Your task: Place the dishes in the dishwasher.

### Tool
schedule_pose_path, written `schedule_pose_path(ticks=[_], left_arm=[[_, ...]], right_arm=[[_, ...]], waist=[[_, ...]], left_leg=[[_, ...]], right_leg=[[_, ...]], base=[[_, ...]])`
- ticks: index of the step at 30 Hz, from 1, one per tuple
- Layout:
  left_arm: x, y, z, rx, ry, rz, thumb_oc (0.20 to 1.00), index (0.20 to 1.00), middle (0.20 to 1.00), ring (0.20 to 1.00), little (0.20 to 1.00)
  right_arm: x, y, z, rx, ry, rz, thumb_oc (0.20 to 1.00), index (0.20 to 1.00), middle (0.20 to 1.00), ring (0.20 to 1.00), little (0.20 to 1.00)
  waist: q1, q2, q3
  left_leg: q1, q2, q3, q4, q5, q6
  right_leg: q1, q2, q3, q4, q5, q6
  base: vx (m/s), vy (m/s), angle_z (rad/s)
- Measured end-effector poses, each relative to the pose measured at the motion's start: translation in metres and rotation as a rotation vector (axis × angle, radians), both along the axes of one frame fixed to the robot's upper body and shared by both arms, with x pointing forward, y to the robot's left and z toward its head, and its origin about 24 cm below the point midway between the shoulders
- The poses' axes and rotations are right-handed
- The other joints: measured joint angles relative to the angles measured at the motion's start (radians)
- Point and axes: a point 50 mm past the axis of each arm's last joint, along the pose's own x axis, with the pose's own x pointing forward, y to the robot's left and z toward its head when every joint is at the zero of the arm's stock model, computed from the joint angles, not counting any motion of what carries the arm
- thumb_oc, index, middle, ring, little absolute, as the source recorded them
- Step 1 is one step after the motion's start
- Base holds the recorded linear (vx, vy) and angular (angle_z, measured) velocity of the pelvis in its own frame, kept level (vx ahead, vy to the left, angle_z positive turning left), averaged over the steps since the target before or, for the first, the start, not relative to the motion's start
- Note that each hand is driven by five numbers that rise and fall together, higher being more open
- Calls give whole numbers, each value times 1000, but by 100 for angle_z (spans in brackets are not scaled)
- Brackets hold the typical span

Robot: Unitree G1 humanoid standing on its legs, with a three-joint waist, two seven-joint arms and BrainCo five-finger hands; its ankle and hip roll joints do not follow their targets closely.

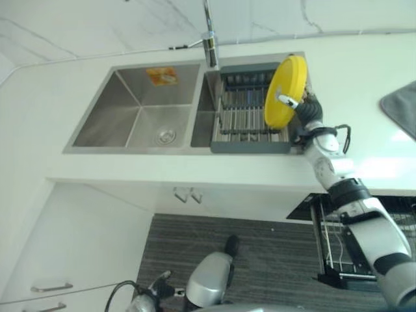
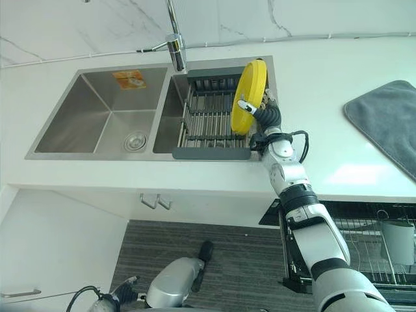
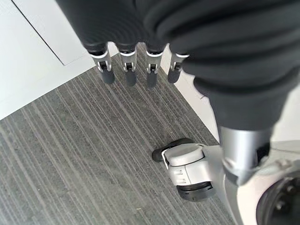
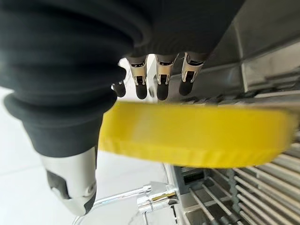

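Observation:
A round yellow plate (image 2: 250,84) stands on edge, lifted above the right end of the grey dish rack (image 2: 208,120) in the sink's right basin. My right hand (image 2: 265,112) is open around it, thumb across the plate's face and fingers (image 4: 161,82) straight by the rim of the plate (image 4: 197,133). The dishwasher's wire rack (image 2: 364,253) is pulled out below the counter at the lower right. My left hand (image 3: 129,70) hangs low over the floor with straight fingers and holds nothing.
The left sink basin (image 2: 97,123) has only a drain and a sticker. A chrome faucet (image 2: 174,39) rises between the basins. A grey mat (image 2: 383,123) lies on the white counter to the right. A grey cutlery basket sits in the dishwasher rack.

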Motion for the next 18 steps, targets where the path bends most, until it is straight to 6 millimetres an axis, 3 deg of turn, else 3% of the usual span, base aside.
schedule_pose_path(ticks=[3,16,17,18], left_arm=[[0,1,0,-5,9,-5,1000,1000,1000,1000,1000],[6,4,3,0,-4,-9,1000,1000,1000,1000,1000],[7,4,3,-7,-10,0,1000,1000,1000,1000,1000],[9,3,4,-14,-18,5,1000,1000,1000,1000,1000]], right_arm=[[2,-4,6,-18,-5,-22,1000,1000,1000,1000,1000],[4,-13,0,-27,43,-58,1000,1000,1000,1000,1000],[5,-13,1,-27,39,-58,580,580,580,580,580],[5,-13,5,-29,31,-58,445,445,445,445,445]], waist=[[2,0,0],[4,0,12],[4,1,16],[4,4,21]], left_leg=[[0,-2,-9,6,0,0],[-21,-6,-21,9,3,3],[-21,-6,-21,9,3,3],[-22,-6,-22,8,3,3]], right_leg=[[7,1,-7,1,-8,-13],[-9,0,-20,5,-10,-10],[-9,0,-20,5,-11,-10],[-9,0,-21,5,-11,-10]], base=[[-19,29,7],[-8,7,3],[-32,12,0],[0,0,0]])
